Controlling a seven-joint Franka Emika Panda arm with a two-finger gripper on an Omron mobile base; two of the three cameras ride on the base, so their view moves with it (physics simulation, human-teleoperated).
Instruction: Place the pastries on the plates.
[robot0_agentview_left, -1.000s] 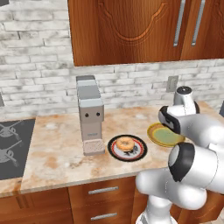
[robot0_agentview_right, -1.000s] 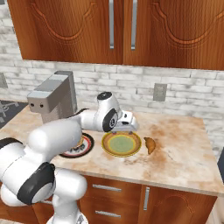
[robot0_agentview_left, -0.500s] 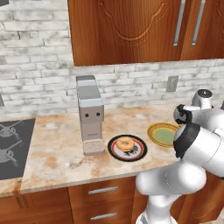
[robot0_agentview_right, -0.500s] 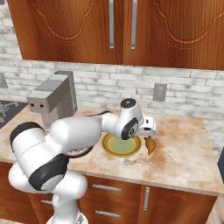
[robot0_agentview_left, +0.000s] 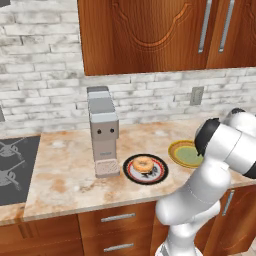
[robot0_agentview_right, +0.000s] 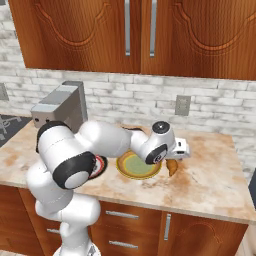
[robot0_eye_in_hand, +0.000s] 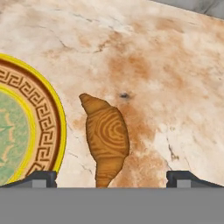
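Hovering over the golden-brown crescent croissant (robot0_eye_in_hand: 106, 139), the jaws stood wide, empty. Croissant lay on the marble counter (robot0_eye_in_hand: 166, 78) just beside the yellow-rimmed green plate (robot0_eye_in_hand: 26, 127); ring doughnut (robot0_agentview_left: 144, 163) sat on the black plate (robot0_agentview_left: 131, 170).

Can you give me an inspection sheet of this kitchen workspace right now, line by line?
Surface: marble counter, stained brown in patches.
Job's things: doughnut on black plate; croissant on the counter beside yellow plate, not on it.
Clutter: grey coffee machine.
Grippers: gripper open, tips either side of the croissant, above it.
Cables: nothing seen.
Surroundings: brick backsplash, wall outlet, wooden cabinets, stovetop.
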